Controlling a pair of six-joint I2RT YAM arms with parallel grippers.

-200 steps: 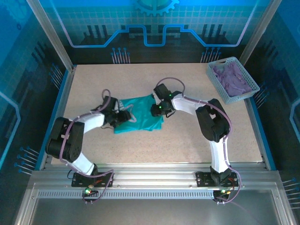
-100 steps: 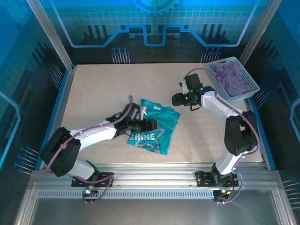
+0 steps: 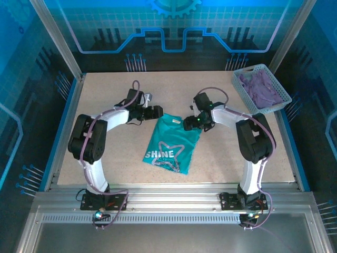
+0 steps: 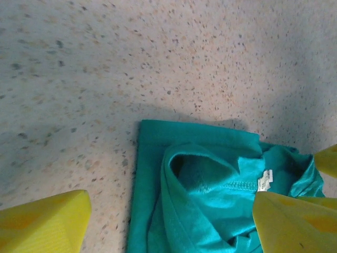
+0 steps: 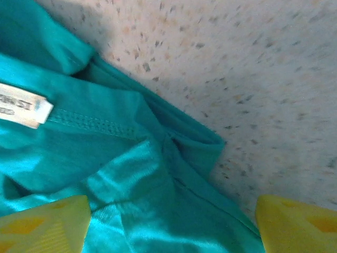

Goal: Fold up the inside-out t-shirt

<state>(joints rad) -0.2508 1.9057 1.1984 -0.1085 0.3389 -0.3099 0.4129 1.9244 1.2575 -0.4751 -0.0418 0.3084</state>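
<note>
I saw teal-green fabric t-shirt [image 3: 172,142] flat on speckled table [image 3: 105,95], print up. L gripper [image 3: 156,112] & R gripper [image 3: 188,123] both released, spread at its collar end. Grey mesh basket [image 3: 271,107], far-R corner, held purple cloth [image 3: 259,87].

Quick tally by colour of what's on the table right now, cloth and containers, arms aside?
Teal: 1, the t-shirt
Purple: 1, the cloth heap in the basket
Pale grey: 1, the basket
Total: 3
</note>
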